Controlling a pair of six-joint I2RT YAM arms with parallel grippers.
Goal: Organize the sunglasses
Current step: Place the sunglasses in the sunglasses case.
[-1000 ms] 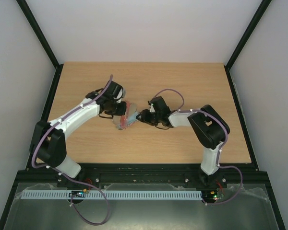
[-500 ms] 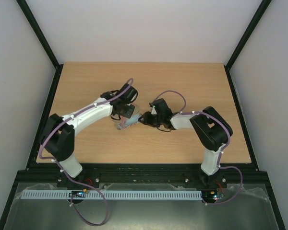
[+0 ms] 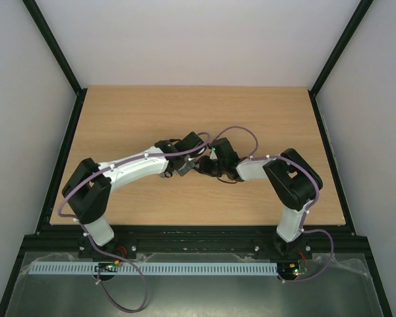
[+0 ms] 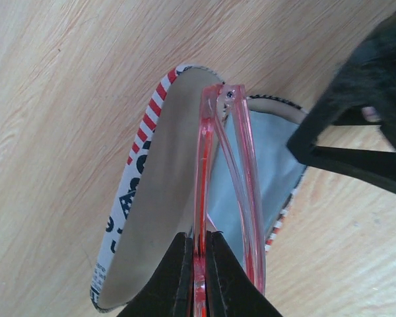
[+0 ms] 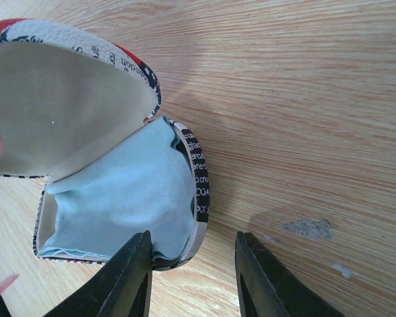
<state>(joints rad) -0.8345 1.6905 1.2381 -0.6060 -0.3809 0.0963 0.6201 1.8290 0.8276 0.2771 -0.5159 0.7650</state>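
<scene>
The sunglasses (image 4: 199, 198), slim, glossy, see-through red-pink plastic, are standing edge-on, rising straight out from the left gripper (image 4: 198, 271), whose black fingers (image 4: 175, 281) are pinching tight on the frame. Beyond those fingertips the glasses are hanging over the open case (image 4: 140, 165), an oblong shell with red stripes, black lettering and a smooth cream lining. A soft, rumpled light blue cloth (image 5: 119, 191) is lying inside. The right gripper (image 5: 193, 254) is holding its fingers (image 5: 129, 284) apart, with the case's rounded end rim sitting between them; contact is unclear. The grainy wooden table (image 5: 303, 99) is showing beyond them.
</scene>
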